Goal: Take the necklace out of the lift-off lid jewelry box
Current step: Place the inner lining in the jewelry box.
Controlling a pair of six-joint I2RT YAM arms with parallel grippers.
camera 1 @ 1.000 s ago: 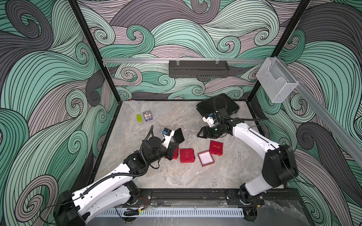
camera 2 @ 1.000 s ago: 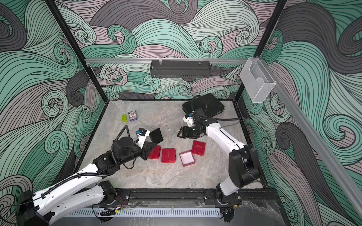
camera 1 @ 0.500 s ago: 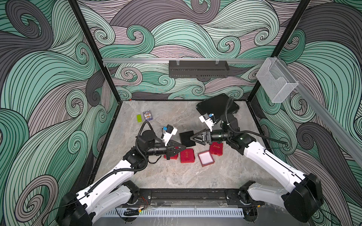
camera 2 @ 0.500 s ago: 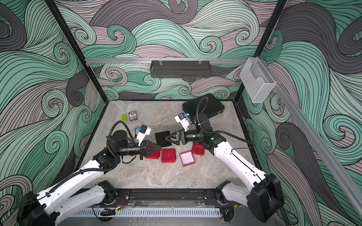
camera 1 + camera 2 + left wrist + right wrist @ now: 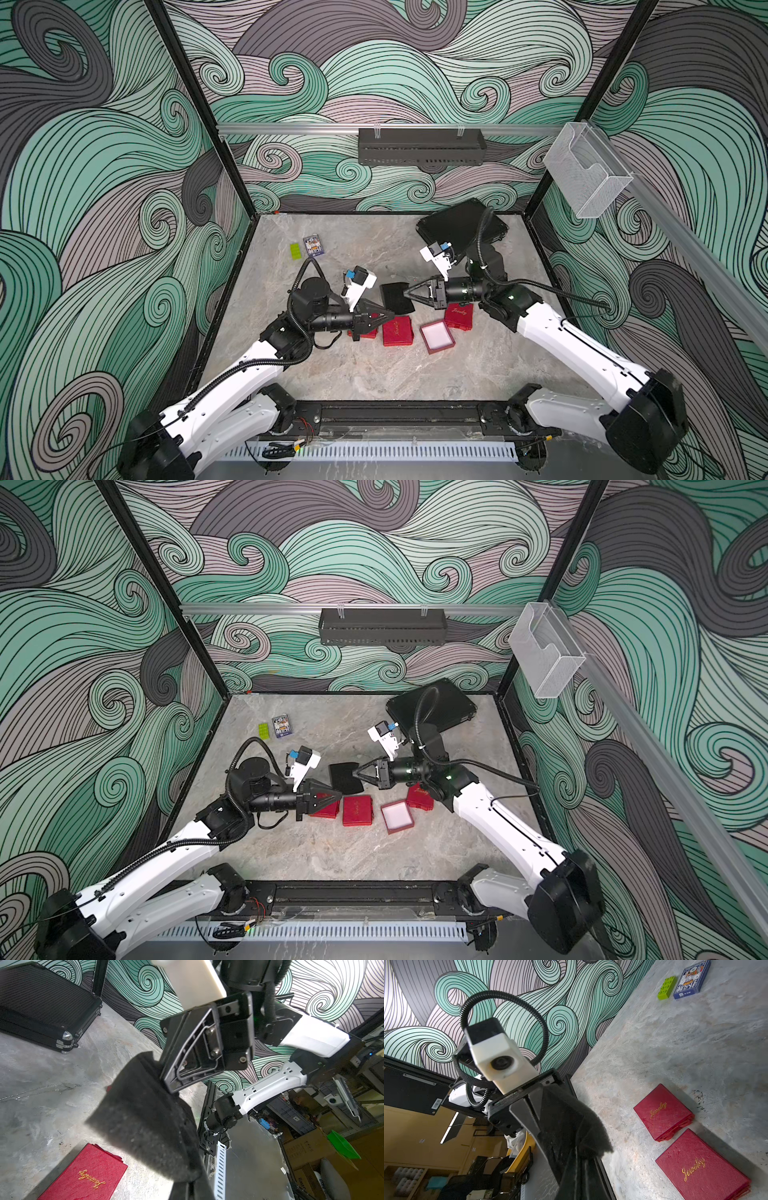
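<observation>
A black foam insert (image 5: 395, 297) (image 5: 344, 777) hangs above the table middle, held from both sides. My left gripper (image 5: 392, 314) (image 5: 340, 796) is shut on its near corner, and my right gripper (image 5: 405, 293) (image 5: 354, 773) is shut on its far right edge. The foam (image 5: 145, 1109) (image 5: 571, 1122) shows in both wrist views. The red jewelry box base (image 5: 437, 336), white inside, lies open on the table. A thin chain (image 5: 399, 274), apparently the necklace, lies on the table behind the foam; it is too small to be sure.
Red lids marked "Jewelry" (image 5: 397, 331) (image 5: 458, 316) lie beside the open base, and another red piece (image 5: 365, 328) sits under my left gripper. A black case (image 5: 461, 226) stands at the back right. A green brick (image 5: 295, 251) and card deck (image 5: 313, 246) lie back left.
My right arm swung from the back right to the middle and closed on the foam insert. My left gripper, still holding the foam, turned to point right.
</observation>
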